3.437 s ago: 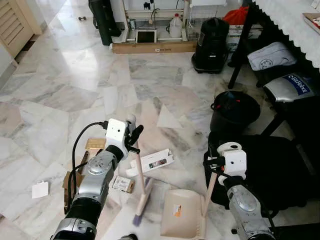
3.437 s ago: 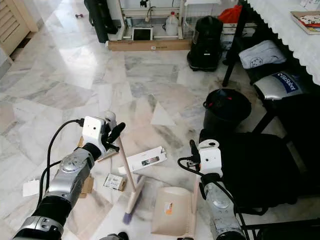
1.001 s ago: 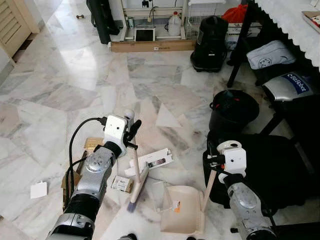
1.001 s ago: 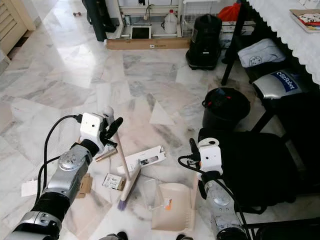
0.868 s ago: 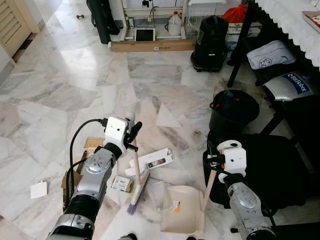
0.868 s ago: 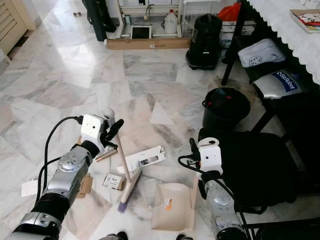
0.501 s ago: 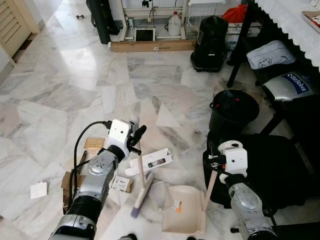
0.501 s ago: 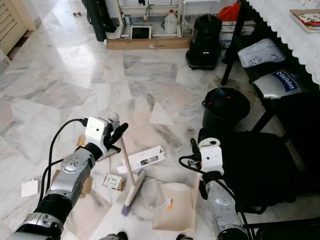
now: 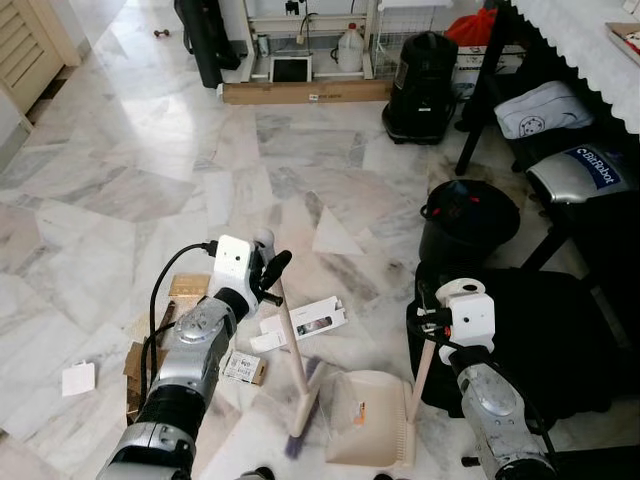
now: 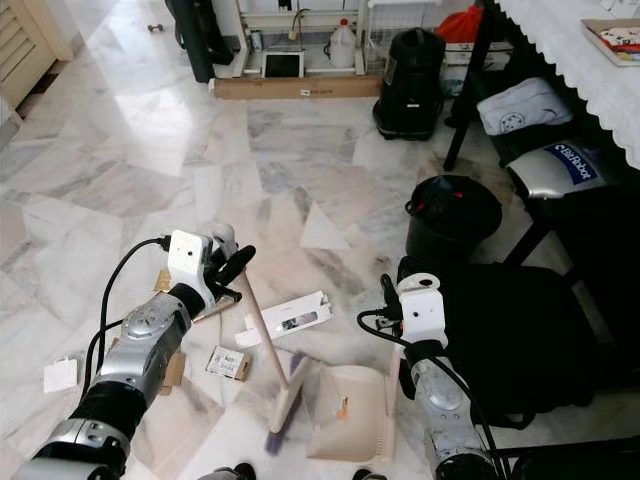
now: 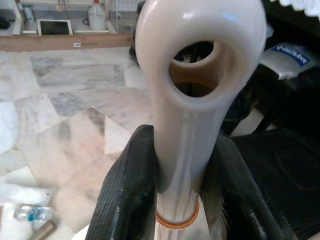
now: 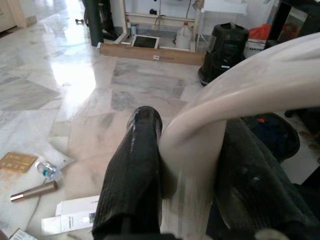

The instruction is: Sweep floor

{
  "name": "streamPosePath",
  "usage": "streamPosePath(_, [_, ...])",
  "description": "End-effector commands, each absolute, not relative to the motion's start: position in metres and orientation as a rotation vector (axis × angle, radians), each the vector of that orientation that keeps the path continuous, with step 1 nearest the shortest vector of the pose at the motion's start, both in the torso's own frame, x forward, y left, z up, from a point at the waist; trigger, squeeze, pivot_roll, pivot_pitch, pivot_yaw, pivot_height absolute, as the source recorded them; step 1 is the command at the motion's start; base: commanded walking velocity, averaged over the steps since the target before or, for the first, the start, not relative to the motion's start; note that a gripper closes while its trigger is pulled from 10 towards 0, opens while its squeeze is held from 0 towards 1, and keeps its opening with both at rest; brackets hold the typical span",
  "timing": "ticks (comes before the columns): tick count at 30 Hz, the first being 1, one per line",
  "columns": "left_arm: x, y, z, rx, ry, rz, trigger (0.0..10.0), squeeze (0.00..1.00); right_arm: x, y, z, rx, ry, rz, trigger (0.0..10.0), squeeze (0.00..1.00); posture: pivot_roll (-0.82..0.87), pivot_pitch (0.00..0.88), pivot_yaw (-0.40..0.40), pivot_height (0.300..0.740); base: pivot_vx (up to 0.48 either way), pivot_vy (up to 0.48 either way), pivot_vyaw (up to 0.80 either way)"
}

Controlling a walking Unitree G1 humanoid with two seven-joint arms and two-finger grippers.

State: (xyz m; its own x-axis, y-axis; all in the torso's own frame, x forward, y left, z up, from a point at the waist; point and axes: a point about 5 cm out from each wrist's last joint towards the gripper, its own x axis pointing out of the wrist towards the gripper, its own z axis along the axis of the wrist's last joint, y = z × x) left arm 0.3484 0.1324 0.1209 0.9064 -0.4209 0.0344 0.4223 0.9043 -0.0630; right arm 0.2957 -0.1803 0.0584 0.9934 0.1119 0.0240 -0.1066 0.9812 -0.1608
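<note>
the left gripper (image 9: pixel 268 272) is closed around the top of the broom (image 9: pixel 297 372), its two black fingers (image 11: pixel 125 200) pressing the cream handle from both sides just below the hanging hole. the broom leans down to the robot's right, and its purple bristle head touches the marble floor (image 9: pixel 150 150) just beside the open edge of the dustpan (image 9: pixel 365 420). the right gripper (image 9: pixel 430 325) is closed on the dustpan's upright cream handle, with one finger on each side of it. the dustpan lies flat on the floor with a small orange piece inside. a white flat box (image 9: pixel 305 325), a small carton (image 9: pixel 243 368) and a brown card (image 9: pixel 190 287) lie on the floor near the broom. a black bin (image 9: pixel 468 222) stands well apart, further ahead on the right.
</note>
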Motion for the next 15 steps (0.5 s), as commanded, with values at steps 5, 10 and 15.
streamPosePath(5, [0.354,0.131,0.134,-0.169,-0.043,-0.455,10.0,0.0,0.301,-0.18,0.062,-0.163,-0.043,0.107,10.0,0.0,0.09,0.145,0.035,0.74,0.0,0.0,0.0])
streamPosePath(10, [0.355,0.128,0.138,-0.202,-0.046,-0.465,10.0,0.0,0.305,-0.179,0.065,-0.157,-0.049,0.104,10.0,0.0,0.1,0.133,0.037,0.74,0.0,0.0,0.0])
streamPosePath(15, [0.356,0.126,0.142,-0.232,-0.051,-0.465,10.0,0.0,0.308,-0.178,0.067,-0.147,-0.058,0.093,10.0,0.0,0.11,0.12,0.041,0.74,0.0,0.0,0.0])
